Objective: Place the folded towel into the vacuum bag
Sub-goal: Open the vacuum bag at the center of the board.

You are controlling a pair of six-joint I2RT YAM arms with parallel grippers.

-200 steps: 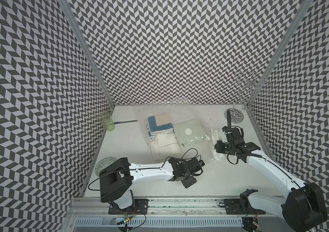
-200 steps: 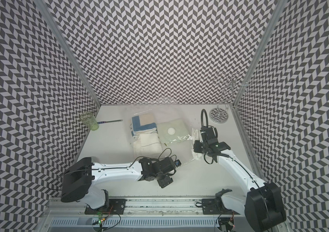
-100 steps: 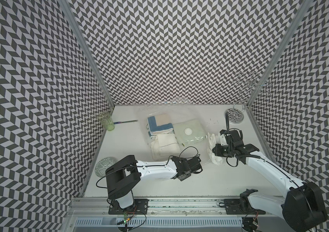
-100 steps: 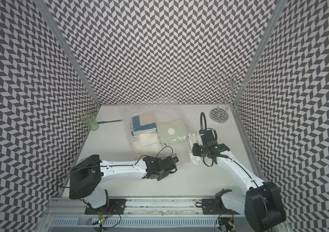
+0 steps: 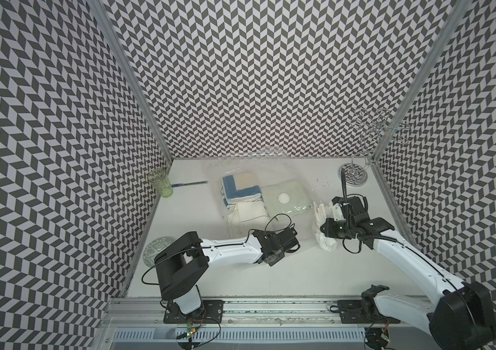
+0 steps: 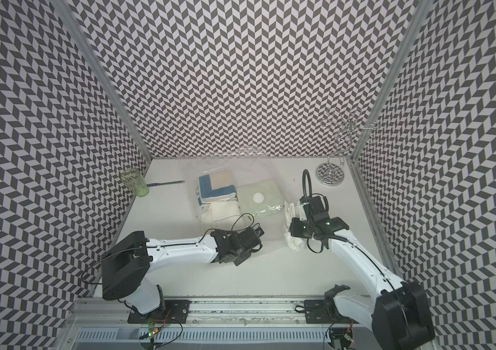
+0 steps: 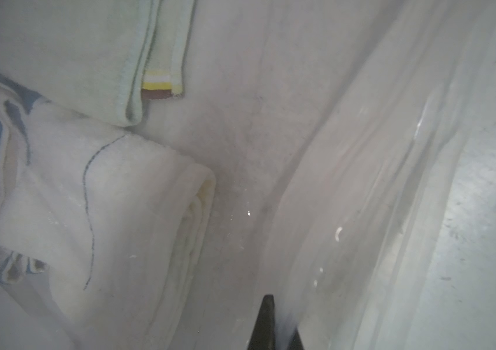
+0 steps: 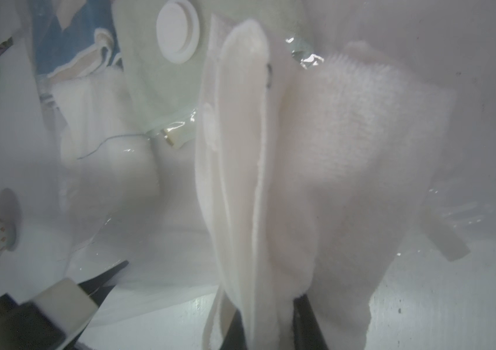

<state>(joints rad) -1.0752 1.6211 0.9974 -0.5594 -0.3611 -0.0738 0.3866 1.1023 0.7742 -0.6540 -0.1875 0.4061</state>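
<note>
The vacuum bag (image 5: 271, 166) (image 6: 248, 169) lies flat mid-table, clear and glossy, its round white valve (image 5: 283, 198) (image 8: 177, 31) facing up. Inside lie a blue-and-beige towel (image 5: 240, 188), a pale green one (image 7: 58, 51) and a white one (image 7: 113, 194). My left gripper (image 5: 295, 235) (image 7: 283, 321) is shut at the bag's near edge with the plastic film pinched between its fingers. Just right of the bag, my right gripper (image 5: 324, 226) (image 8: 268, 321) is shut on the folded white towel (image 5: 321, 212) (image 8: 346, 136), which it holds upright on edge.
A green glass (image 5: 159, 183) and a thin blue stick (image 5: 189, 184) are at the back left. A patterned plate (image 5: 155, 254) lies by the left wall. A wire stand (image 5: 353, 175) stands in the back right corner.
My left gripper has swung in to the bag's near edge and gone from open to shut on the plastic. My right arm has carried the white towel a little toward the front of the table.
</note>
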